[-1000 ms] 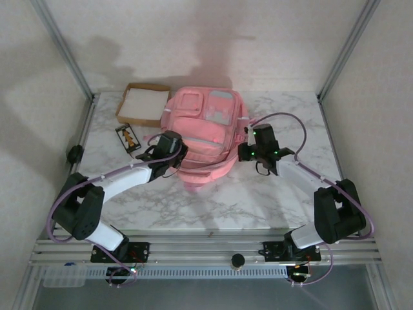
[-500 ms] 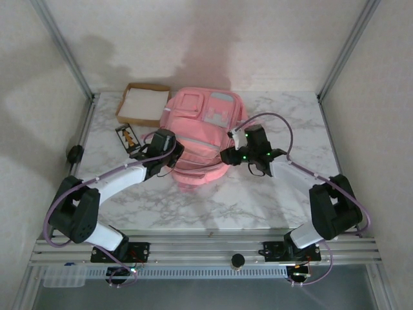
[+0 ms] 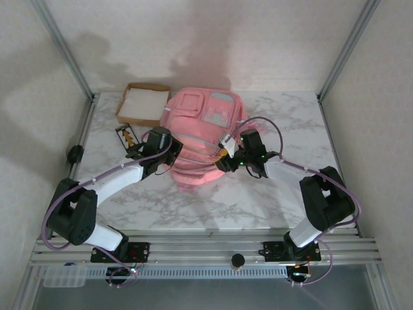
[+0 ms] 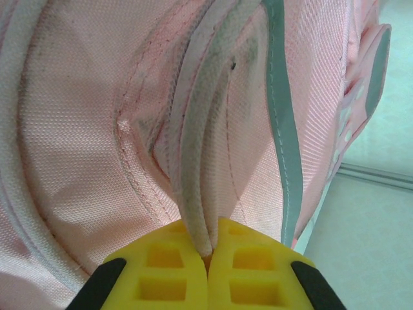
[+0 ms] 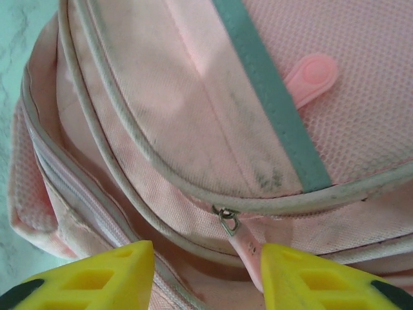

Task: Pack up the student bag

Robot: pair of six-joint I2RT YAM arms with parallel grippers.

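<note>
two things, box (image 3: 143, 103) and card (image 3: 129, 137), lie left of the student bag (image 3: 203, 123), lengthwise near-to-far; left gripper (image 4: 208, 258) pinches its fabric, right gripper (image 5: 206, 258) parted.

Bright, soft light from above, blurred grey shadows on back wall (image 3: 148, 51), wrist close-ups sharp, slightly green-tinted.

Both arms (image 3: 122, 175): black joints, white links, looping purple cables (image 3: 261, 118); claw fingers (image 4: 161, 271) yellow, with square recesses.
</note>
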